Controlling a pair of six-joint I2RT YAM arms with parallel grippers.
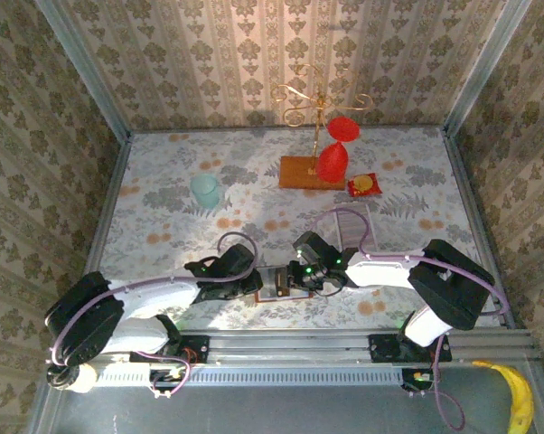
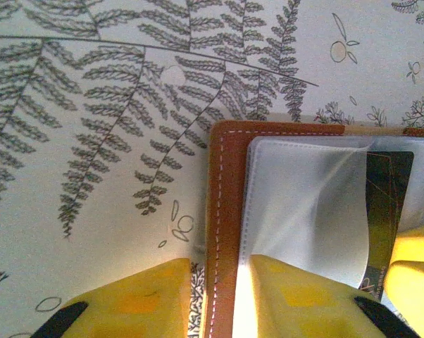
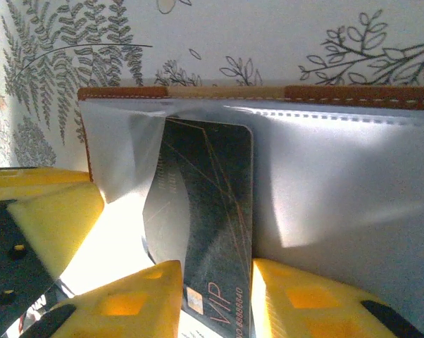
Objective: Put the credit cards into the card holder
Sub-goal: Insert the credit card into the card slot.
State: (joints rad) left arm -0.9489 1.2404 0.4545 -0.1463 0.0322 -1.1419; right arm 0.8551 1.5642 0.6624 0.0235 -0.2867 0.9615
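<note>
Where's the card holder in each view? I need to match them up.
Top external: card holder sits low centre of the frame.
Left wrist: right half, orange edge running vertically.
Right wrist: across the top and right.
Shared landmark: dark card entering its pocket.

From above I see soft, even light and sharp detail; at my wrists, glare whitens the clear pockets (image 3: 339, 176) of the card holder (image 3: 353, 94) but not my yellow fingers (image 3: 127, 303), blurred, perhaps too near to focus.
</note>
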